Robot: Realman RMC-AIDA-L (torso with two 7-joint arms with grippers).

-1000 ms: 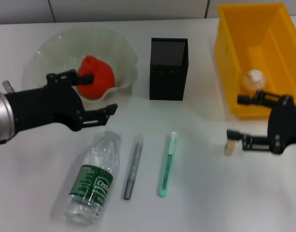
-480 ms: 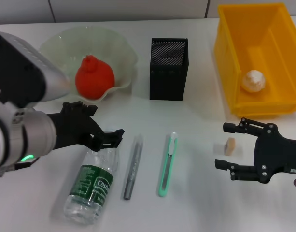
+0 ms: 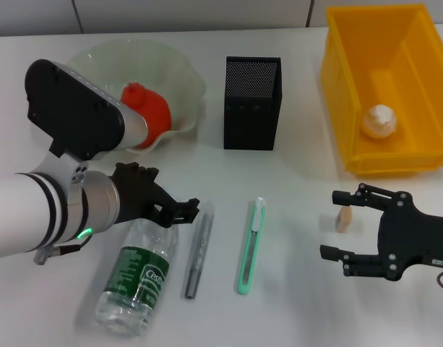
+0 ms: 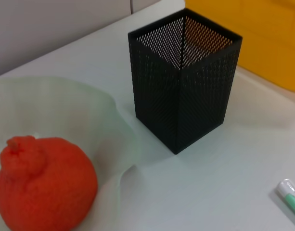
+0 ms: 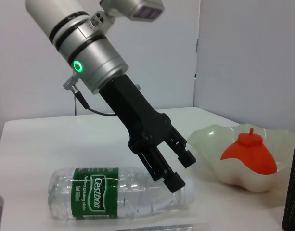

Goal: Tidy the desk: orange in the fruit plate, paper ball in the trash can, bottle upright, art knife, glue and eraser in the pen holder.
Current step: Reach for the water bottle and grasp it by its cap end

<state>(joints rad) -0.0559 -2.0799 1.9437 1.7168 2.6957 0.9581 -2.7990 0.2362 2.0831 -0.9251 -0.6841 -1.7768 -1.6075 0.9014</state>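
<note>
The orange (image 3: pixel 150 110) lies in the pale green fruit plate (image 3: pixel 181 72). The paper ball (image 3: pixel 380 120) lies in the yellow bin (image 3: pixel 337 65). The clear bottle (image 3: pixel 138 271) lies on its side. My left gripper (image 3: pixel 172 195) is open just above the bottle's cap end; the right wrist view shows the gripper (image 5: pixel 181 168) over the bottle (image 5: pixel 113 197). The grey glue stick (image 3: pixel 198 249) and green art knife (image 3: pixel 250 246) lie side by side. The tan eraser (image 3: pixel 342 218) lies on the table below my open right gripper (image 3: pixel 341 225). The black mesh pen holder (image 3: pixel 252 101) stands at the back.
The left wrist view shows the pen holder (image 4: pixel 185 82), the orange (image 4: pixel 44 185) in its plate (image 4: pixel 89 110) and the knife's tip (image 4: pixel 291 192). The bin stands at the back right, close behind the right gripper.
My left arm has come down towards the bottle's cap end. My right gripper has pulled back from the bin and now hovers above the eraser.
</note>
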